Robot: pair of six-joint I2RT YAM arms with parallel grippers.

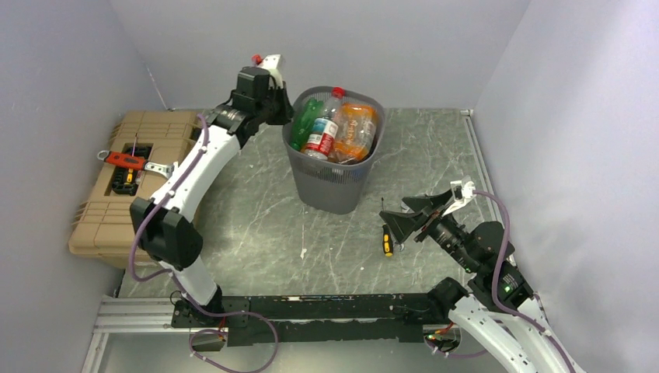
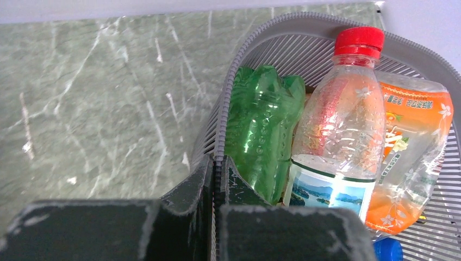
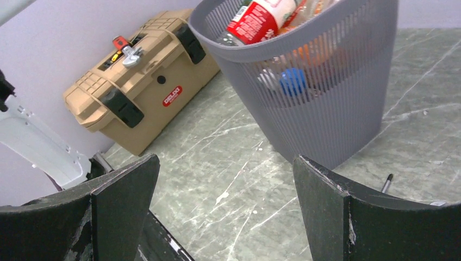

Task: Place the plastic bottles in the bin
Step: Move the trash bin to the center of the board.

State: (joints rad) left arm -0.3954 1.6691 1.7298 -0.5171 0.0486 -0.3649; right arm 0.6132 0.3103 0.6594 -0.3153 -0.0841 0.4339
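Note:
The bin [image 1: 334, 183] stands mid-table, filled with plastic bottles: a green bottle [image 1: 305, 120], a clear red-capped bottle [image 1: 324, 128] and orange-tinted bottles [image 1: 356, 132]. My left gripper [image 1: 285, 107] is at the bin's left rim. In the left wrist view, my left gripper [image 2: 217, 166] is shut on the mesh wall of the bin [image 2: 282, 27], beside the green bottle [image 2: 261, 130], the red-capped bottle [image 2: 342, 119] and an orange bottle [image 2: 413, 147]. My right gripper [image 1: 396, 211] is open and empty, to the bin's right. It [image 3: 224, 160] faces the bin [image 3: 326, 109].
A tan toolbox [image 1: 124, 194] with a red-handled tool [image 1: 124, 161] on top sits at the left edge; it also shows in the right wrist view [image 3: 136, 81]. A black-and-yellow screwdriver [image 1: 387, 242] lies on the table next to my right gripper. Walls enclose the table.

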